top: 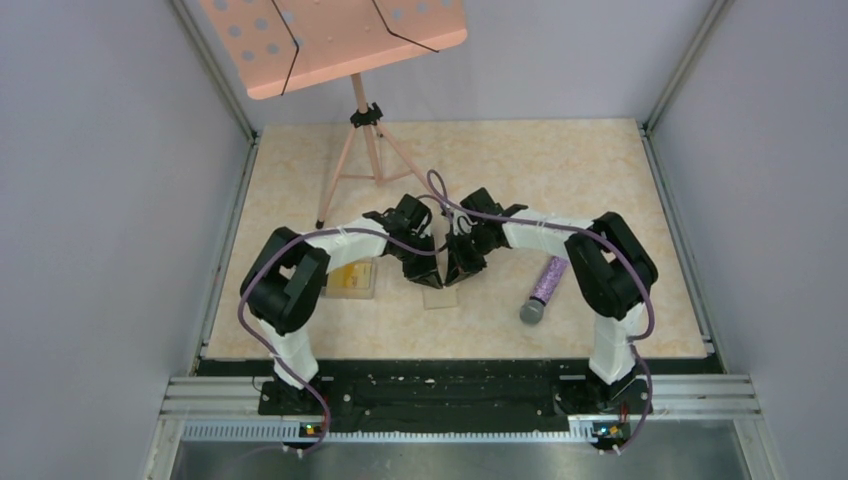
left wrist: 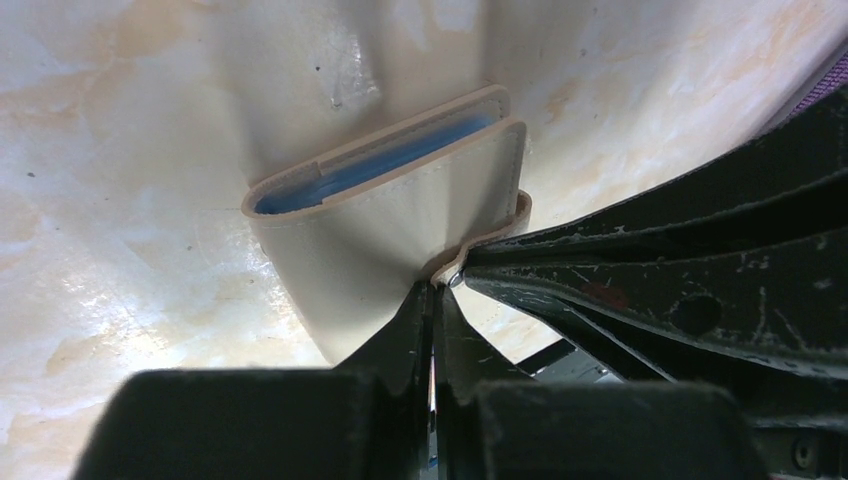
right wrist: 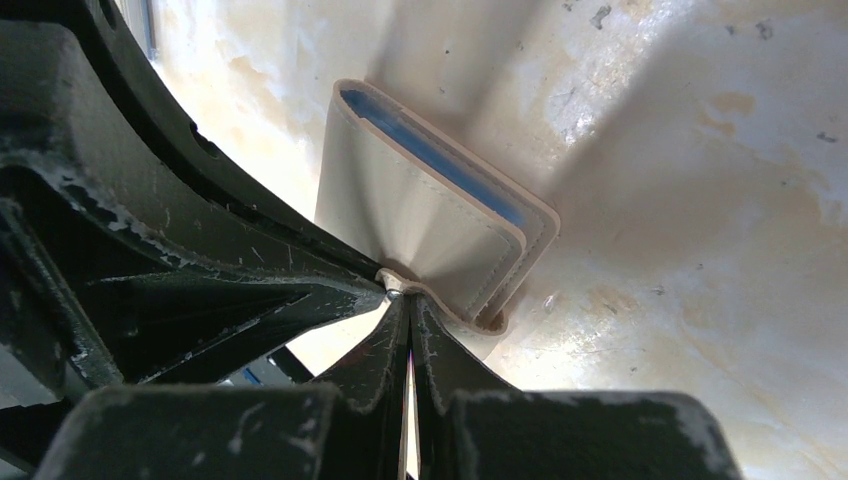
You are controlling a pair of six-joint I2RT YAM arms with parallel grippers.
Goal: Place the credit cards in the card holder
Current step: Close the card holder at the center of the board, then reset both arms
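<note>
The card holder [left wrist: 400, 215] is a beige folded wallet with a light blue inside, lying flat mid-table [top: 440, 298]. My left gripper [left wrist: 437, 287] is shut on its front cover, which creases toward the tips. My right gripper [right wrist: 405, 300] is shut on the snap flap [right wrist: 470, 318] right beside it. The two grippers meet tip to tip over the holder [top: 442, 280]. The holder's blue pockets [right wrist: 440, 165] show at its open edge and no card shows in them. A gold-yellow credit card [top: 350, 277] seems to lie in a clear box by the left arm.
A purple glitter microphone [top: 546, 287] lies to the right of the grippers. A pink music stand [top: 335, 40] on tripod legs [top: 365, 150] stands at the back left. Grey walls close in the table on both sides.
</note>
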